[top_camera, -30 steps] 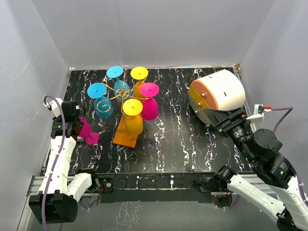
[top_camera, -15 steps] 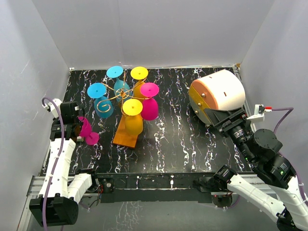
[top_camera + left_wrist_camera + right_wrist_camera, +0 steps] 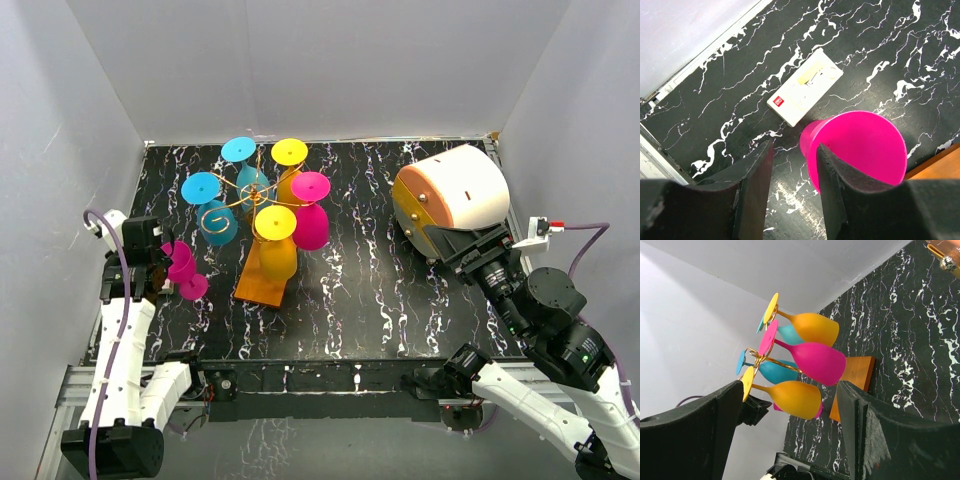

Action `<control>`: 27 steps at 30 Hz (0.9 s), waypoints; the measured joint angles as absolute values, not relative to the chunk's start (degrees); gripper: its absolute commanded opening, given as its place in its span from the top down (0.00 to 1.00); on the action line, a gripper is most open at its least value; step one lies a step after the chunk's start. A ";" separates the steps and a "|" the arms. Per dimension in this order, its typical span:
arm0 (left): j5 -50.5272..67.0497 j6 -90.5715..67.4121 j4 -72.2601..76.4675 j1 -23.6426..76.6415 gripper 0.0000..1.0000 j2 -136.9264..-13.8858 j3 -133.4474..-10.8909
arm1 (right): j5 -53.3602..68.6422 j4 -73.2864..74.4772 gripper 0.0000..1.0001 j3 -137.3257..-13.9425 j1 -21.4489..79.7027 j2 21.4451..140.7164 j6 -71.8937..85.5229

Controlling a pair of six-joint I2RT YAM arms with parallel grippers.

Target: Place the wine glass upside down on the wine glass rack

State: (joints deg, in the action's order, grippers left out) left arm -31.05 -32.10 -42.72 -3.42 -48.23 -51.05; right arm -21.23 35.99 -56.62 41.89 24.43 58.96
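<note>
A pink wine glass (image 3: 184, 268) sits at the table's left side, left of the wine glass rack (image 3: 262, 288), a gold wire stand on an orange base. Several blue, yellow and pink glasses hang upside down on the rack. My left gripper (image 3: 152, 258) is right beside the pink glass. In the left wrist view the glass (image 3: 860, 150) lies at the right finger (image 3: 832, 192), and the narrow gap between the jaws shows the glass's edge and table. My right gripper (image 3: 790, 430) is wide open and empty at the right, looking across at the rack (image 3: 855, 372).
A white-and-orange drum-shaped object (image 3: 452, 192) stands at the back right, just beyond the right gripper (image 3: 468, 250). A small white card (image 3: 805, 95) lies on the black marbled table beyond the left gripper. White walls close in the table on the left, back and right.
My left gripper has drifted slightly toward the near edge, and the pink glass beside it has shifted a little. The right arm has not moved.
</note>
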 measured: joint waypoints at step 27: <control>-29.41 -34.50 -42.74 -3.42 1.00 -47.13 -48.71 | -20.18 33.71 0.27 -57.21 41.89 27.97 57.82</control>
